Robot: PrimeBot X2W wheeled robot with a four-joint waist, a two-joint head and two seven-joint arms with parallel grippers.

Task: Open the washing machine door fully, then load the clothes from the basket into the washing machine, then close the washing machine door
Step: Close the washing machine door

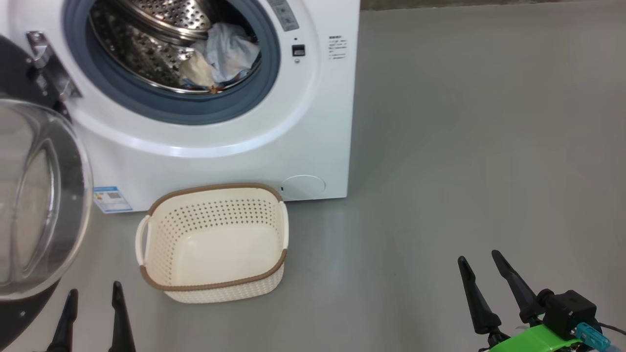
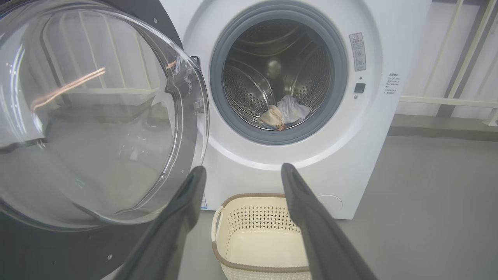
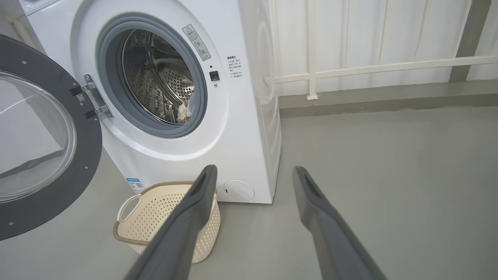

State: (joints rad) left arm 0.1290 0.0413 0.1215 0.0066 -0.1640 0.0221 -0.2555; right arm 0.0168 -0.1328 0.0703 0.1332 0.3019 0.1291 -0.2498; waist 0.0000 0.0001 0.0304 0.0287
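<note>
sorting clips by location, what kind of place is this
Likely a laundry corner, maybe a balcony or utility area: a white front-loading washing machine with clothes inside, an empty cream basket on the grey floor, and a pale railing behind.

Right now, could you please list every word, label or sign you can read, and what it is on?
No words are legible.
The grey warning label on the washing machine: triangle sign, words too small.
The printed lines beside the opening: blurred.
The blue sticker low on the front: blurred.
</note>
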